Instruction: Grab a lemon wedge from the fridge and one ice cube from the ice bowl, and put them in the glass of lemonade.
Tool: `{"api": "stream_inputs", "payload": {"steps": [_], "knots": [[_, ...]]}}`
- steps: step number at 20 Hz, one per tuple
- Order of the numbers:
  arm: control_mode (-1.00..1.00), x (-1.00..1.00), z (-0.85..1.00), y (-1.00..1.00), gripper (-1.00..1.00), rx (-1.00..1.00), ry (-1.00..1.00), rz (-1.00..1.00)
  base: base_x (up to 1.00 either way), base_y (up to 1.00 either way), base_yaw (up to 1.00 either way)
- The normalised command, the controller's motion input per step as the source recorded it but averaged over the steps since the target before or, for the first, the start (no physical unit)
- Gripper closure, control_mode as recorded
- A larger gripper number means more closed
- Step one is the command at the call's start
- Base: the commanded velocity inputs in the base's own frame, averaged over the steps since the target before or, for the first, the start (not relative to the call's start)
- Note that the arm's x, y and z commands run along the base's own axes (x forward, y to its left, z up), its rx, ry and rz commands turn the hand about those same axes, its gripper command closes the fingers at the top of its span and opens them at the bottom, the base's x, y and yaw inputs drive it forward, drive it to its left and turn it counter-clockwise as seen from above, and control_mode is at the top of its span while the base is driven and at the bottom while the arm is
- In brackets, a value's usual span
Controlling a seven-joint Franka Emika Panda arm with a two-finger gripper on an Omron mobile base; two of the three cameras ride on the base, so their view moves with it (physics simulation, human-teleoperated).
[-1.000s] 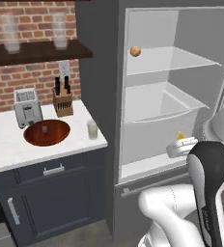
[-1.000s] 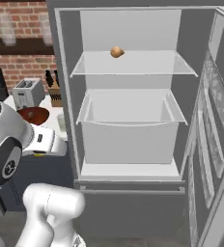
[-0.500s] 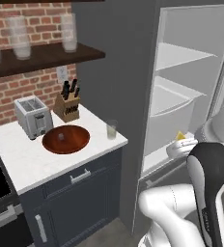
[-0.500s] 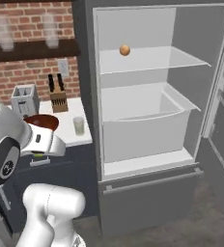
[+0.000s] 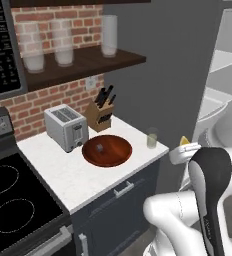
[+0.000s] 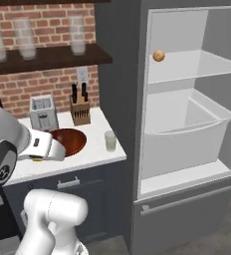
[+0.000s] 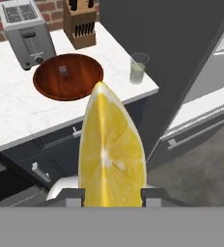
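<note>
The gripper [image 7: 112, 193] pinches the lemon wedge [image 7: 112, 154] out in front of the counter [image 7: 17, 116]; the fridge [image 6: 187, 124] part is done; the wedge and an ice cube [image 7: 63, 70] from the ice bowl [image 7: 68, 76] must go into the glass of lemonade [image 7: 137, 68].

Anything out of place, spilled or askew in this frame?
Nothing is spilled or tipped. The fridge stands open, with one round orange fruit on its upper shelf. The claw grips the lemon wedge. The glass of lemonade and ice bowl sit upright on the counter.
</note>
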Motion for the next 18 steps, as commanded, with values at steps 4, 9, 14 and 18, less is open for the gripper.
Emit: {"api": "stream_inputs", "payload": {"steps": [4, 9, 14, 18], "knots": [[1.0, 0.0, 0.0, 0.0, 1.0, 0.0, 0.0, 0.0, 0.74, -0.08, -0.16], [1.0, 0.0, 0.0, 0.0, 1.0, 0.0, 0.0, 0.0, 0.47, -0.02, -0.2], [1.0, 0.0, 0.0, 0.0, 1.0, 0.0, 0.0, 0.0, 0.06, 0.0, -0.04], [1.0, 0.0, 0.0, 0.0, 1.0, 0.0, 0.0, 0.0, 0.0, 0.0, 0.0]]}}
